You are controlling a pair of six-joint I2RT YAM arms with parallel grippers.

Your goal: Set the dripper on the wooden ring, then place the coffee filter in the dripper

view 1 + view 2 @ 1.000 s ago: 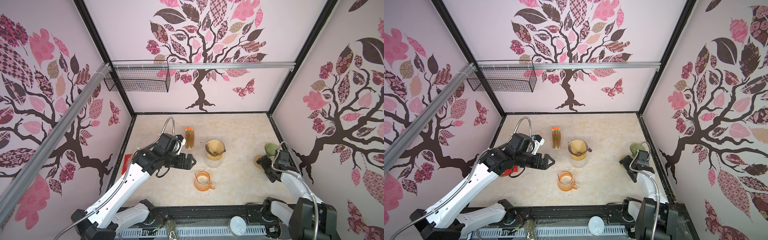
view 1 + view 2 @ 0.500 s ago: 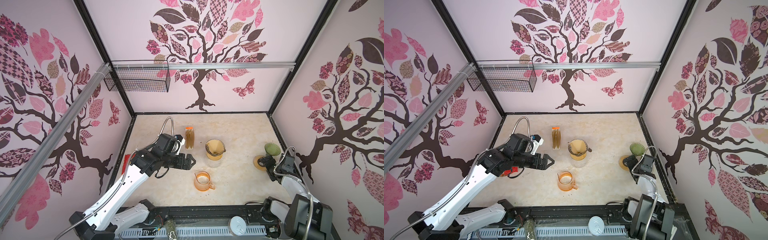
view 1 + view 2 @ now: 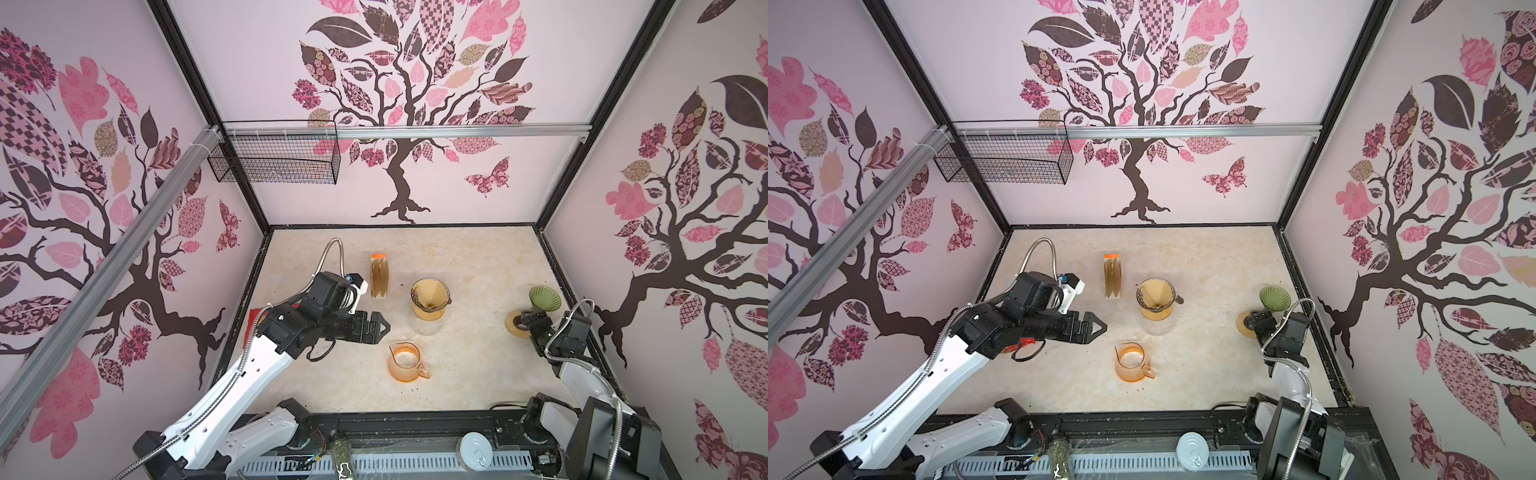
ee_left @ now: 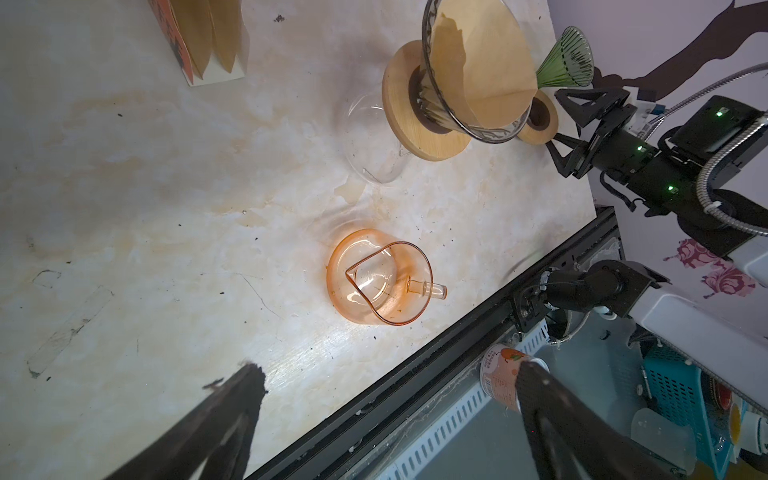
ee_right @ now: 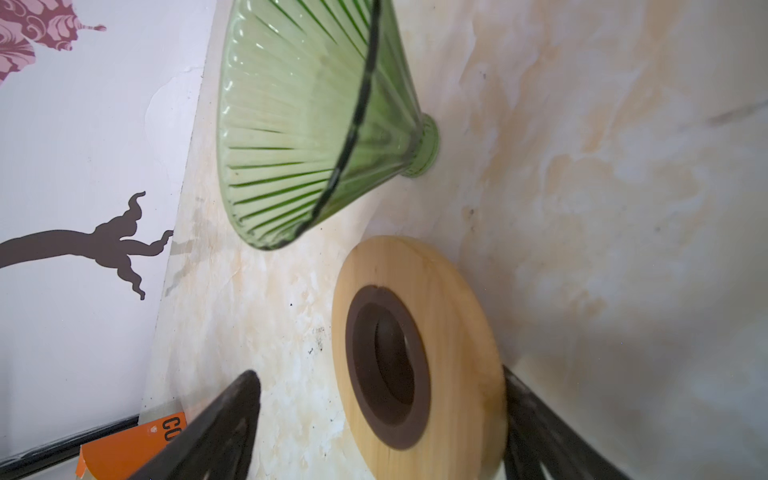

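The marbled table (image 3: pixel 478 257) is carrying everything, and the left arm (image 3: pixel 249 374) is reaching over its left half, with the left gripper (image 3: pixel 380 328) hanging above the surface, fingers spread wide and holding nothing. At the right edge the right gripper (image 3: pixel 524 322) is sitting low on the table. Its fingers (image 5: pixel 216 428) are spread and straddling the wooden ring (image 5: pixel 457 311), one right at the ring's rim and the other standing apart from it. A carton of filters (image 3: pixel 380 276) is standing upright behind the left gripper. Mid-table, the dripper (image 4: pixel 490 133) is resting on a clear carafe (image 4: pixel 374 145), and the coffee filter (image 4: pixel 482 62) is already sitting inside it, lining the cone. An orange pitcher (image 3: pixel 405 361) is standing just in front of the carafe. A green glass cone (image 3: pixel 544 297) is sitting just beside the ring, by the right wall.
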